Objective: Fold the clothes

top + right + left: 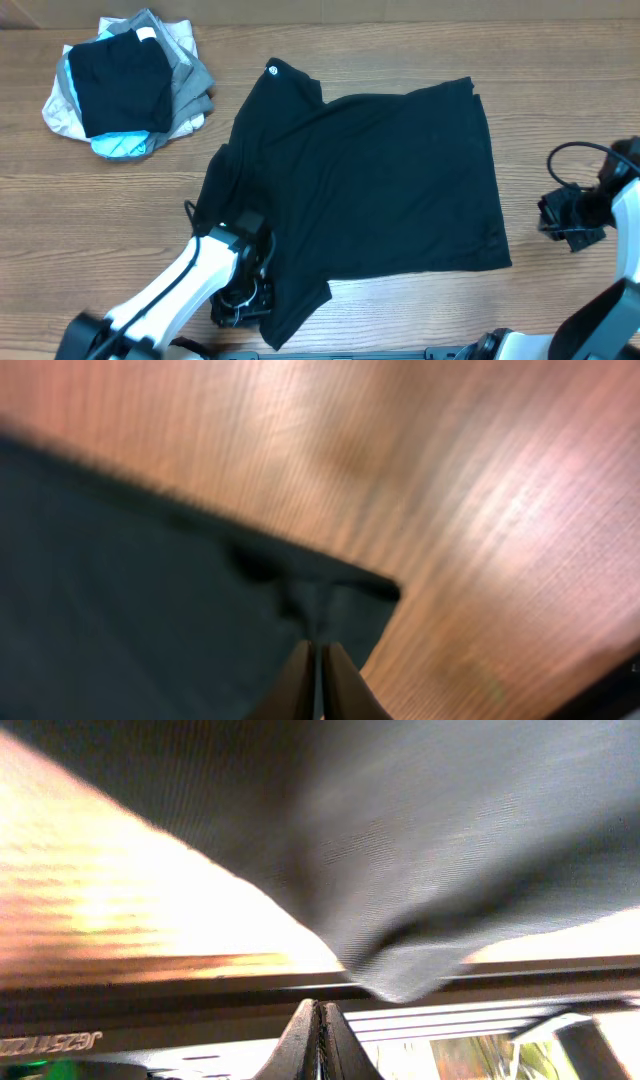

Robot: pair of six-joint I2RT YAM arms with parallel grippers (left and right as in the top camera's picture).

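The clothes, a black shirt, lie spread flat across the middle of the table, with a tiny round white logo at the collar end. My left gripper sits at the shirt's lower left sleeve, near the front edge. In the left wrist view its fingers are pressed together with nothing between them, and a drooping fold of the shirt hangs just beyond the tips. My right gripper is off the shirt's right edge. Its tips stand almost together over a shirt corner, holding nothing.
A stacked pile of black, grey, beige and light-blue garments sits at the back left. Bare wooden table surrounds the shirt. A black cable loops by the right arm. The table's front edge and metal rails lie close to the left gripper.
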